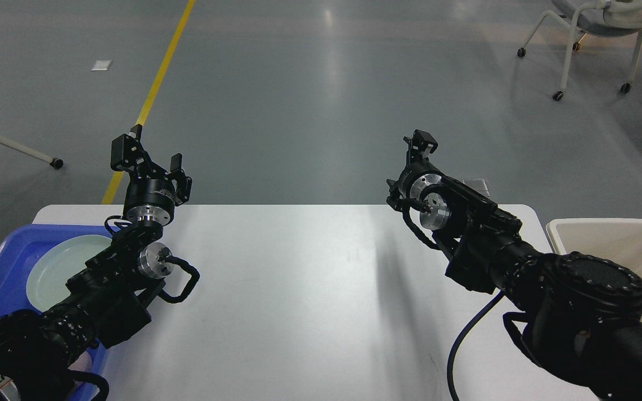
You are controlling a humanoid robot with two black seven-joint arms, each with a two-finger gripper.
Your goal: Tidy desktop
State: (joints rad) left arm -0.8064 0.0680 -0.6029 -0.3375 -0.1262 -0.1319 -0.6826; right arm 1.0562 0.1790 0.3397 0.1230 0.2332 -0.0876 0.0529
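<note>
The desktop is a wide white tabletop with rounded corners, bare in its middle. My left gripper is raised above the desktop's far left edge, its two fingers apart and nothing between them. My right gripper is raised above the far right edge; it is seen end-on and dark, so its fingers cannot be told apart. Neither gripper touches any object.
A blue plastic tray holding a pale green plate sits at the left edge under my left arm. A beige bin stands at the right edge. Wheeled chairs stand on the grey floor beyond.
</note>
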